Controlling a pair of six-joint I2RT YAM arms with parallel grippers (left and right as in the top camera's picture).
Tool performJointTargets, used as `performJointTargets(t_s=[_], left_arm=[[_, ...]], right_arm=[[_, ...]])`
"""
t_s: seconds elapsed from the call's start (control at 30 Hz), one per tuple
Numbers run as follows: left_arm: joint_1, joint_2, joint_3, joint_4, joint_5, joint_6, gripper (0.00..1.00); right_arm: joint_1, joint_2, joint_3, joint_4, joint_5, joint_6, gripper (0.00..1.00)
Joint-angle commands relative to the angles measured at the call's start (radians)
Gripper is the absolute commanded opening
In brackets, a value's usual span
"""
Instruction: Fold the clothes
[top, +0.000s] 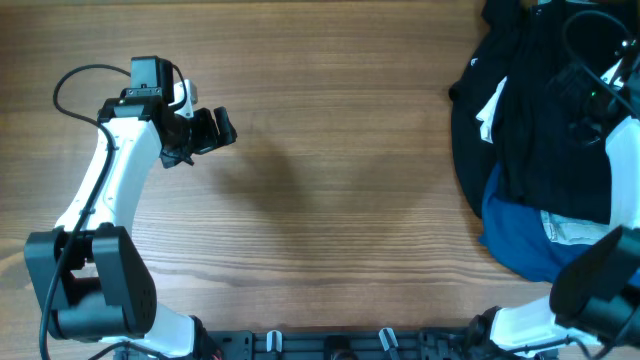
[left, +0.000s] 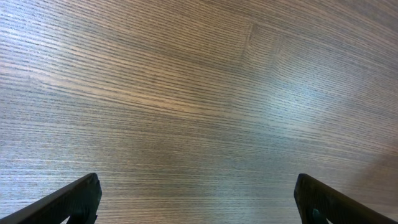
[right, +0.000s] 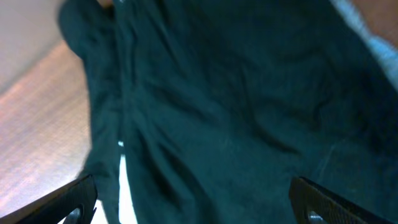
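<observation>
Worry is the right fingers (right: 65, 200), spread wide over the crumpled black, white and blue clothes (top: 545, 130), pinch several layers at once; left fingers (left: 71, 198) also wide, empty.

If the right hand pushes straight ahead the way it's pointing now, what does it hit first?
The plain black soft-cloth garment: it fills the right wrist view straight ahead of the open right hand. How far off it lies is unclear.

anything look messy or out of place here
The clothes lie in a crumpled heap at the right edge of the table, a black garment on top and a blue garment poking out underneath. Nothing looks spilled or damaged.
</observation>
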Motion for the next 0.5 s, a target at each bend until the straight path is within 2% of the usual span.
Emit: performJointTargets(t_s=[0.0, 0.2, 0.4, 0.47], left_arm=[[0.002, 0.006, 0.015, 0.006, 0.020, 0.004, 1.00], [0.002, 0.006, 0.015, 0.007, 0.020, -0.022, 1.00], [0.002, 0.006, 0.015, 0.004, 0.020, -0.052, 1.00], [0.002, 0.006, 0.015, -0.008, 0.020, -0.051, 1.00]], right_arm=[[0.019, 0.122, 0.018, -0.026, -0.069, -0.020, 0.98], [0.058, 0.213, 0.018, -0.087, -0.082, -0.040, 0.89], [0.101, 0.219, 0.018, -0.180, -0.130, -0.107, 0.83], [0.114, 0.219, 0.013, -0.207, -0.122, -0.124, 0.72]])
